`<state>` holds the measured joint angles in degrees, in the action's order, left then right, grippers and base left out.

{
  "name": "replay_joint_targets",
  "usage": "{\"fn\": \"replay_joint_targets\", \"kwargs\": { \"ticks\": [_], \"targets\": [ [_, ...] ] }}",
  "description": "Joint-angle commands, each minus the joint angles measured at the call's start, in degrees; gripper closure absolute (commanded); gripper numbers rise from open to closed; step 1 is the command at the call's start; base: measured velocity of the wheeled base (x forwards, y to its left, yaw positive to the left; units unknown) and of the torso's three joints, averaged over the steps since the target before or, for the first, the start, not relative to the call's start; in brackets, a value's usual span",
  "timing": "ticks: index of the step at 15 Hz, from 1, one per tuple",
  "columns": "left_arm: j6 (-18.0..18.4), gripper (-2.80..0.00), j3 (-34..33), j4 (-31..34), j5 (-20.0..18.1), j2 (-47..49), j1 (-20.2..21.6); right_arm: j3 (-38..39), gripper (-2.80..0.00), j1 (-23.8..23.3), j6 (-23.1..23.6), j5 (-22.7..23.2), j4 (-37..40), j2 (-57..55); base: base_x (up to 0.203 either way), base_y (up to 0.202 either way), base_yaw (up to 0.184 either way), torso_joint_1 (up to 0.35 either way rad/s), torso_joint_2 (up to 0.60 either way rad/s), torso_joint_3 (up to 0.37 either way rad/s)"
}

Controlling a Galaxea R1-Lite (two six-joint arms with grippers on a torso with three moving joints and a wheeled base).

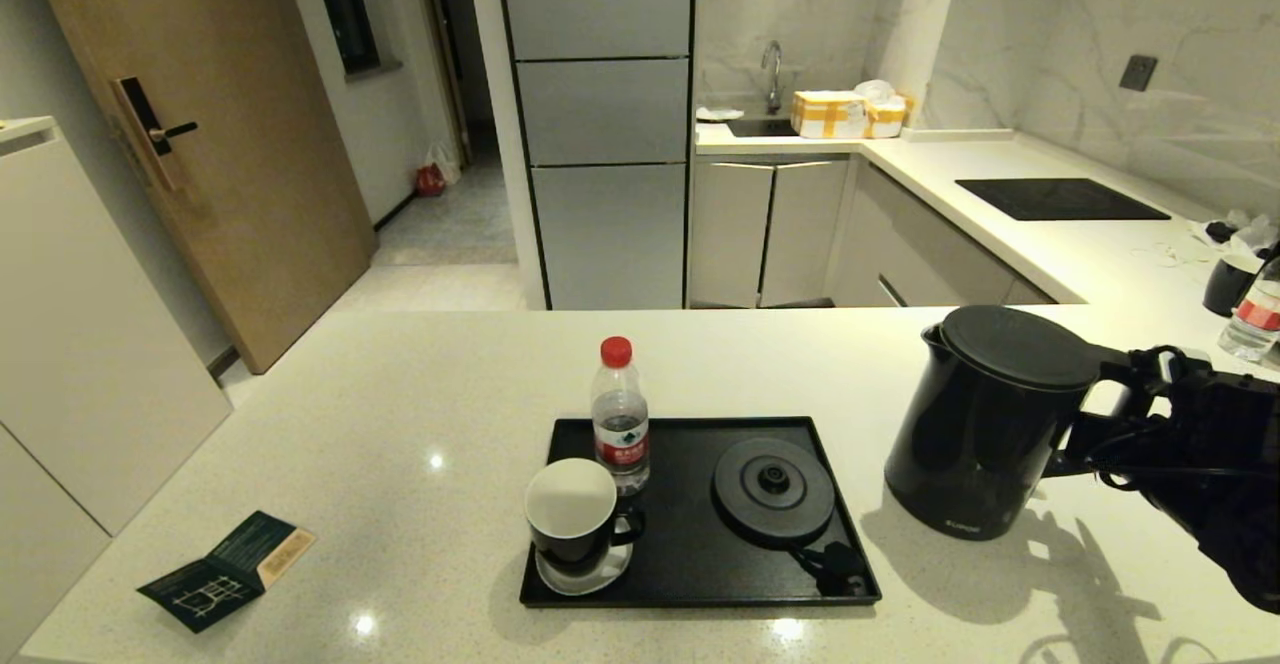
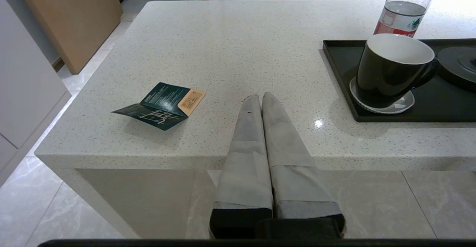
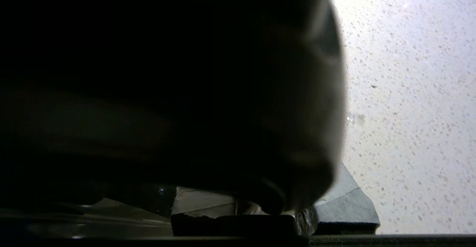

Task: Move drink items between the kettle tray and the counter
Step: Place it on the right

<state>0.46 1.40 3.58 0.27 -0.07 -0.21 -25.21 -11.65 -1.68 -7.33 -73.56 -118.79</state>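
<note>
The tall black kettle (image 1: pixel 985 424) is upright on the counter (image 1: pixel 400 414), just right of the black kettle tray (image 1: pixel 690 564). My right gripper (image 1: pixel 1110 414) is shut on its loop handle; in the right wrist view the dark kettle (image 3: pixel 186 90) fills the space between the fingers (image 3: pixel 346 202). On the tray stand the red-capped bottle (image 1: pixel 620 419), the black mug (image 1: pixel 572 509) on a saucer, and the bare round base disc (image 1: pixel 772 489). My left gripper (image 2: pixel 256 100) is shut and empty at the counter's near edge, left of the tray (image 2: pixel 342 76) and mug (image 2: pixel 390 68).
A dark green leaflet (image 1: pixel 228 569) lies on the counter at the near left. At the far right stand a second black mug (image 1: pixel 1230 284) and a second bottle (image 1: pixel 1255 319). The black hob panel (image 1: pixel 1060 199) lies further back.
</note>
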Motion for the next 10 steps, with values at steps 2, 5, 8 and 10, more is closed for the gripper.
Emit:
{"fn": "replay_joint_targets", "kwargs": {
  "ticks": [2,5,8,10],
  "targets": [
    [0.06,0.00,0.00,0.02,-0.09,-0.01,0.04,0.07,-2.80,0.10,0.02,-0.41,-0.27,-1.09,0.000,0.000,0.000,0.000,0.00,0.000],
    [-0.02,0.00,0.00,0.02,0.00,-0.01,0.04,0.82,-2.80,0.14,-0.16,0.26,-0.26,0.63,0.000,0.000,0.000,0.000,0.00,0.000],
    [0.06,0.00,0.00,0.02,-0.09,-0.01,0.12,4.42,-2.80,0.07,-0.32,6.44,-0.26,4.07,0.000,0.000,0.000,0.000,0.00,0.000],
    [-0.01,0.00,0.00,0.02,-0.08,-0.01,0.10,5.54,-2.80,-0.13,-0.58,7.06,-0.27,5.81,0.000,0.000,0.000,0.000,0.00,0.000]
  ]
}}
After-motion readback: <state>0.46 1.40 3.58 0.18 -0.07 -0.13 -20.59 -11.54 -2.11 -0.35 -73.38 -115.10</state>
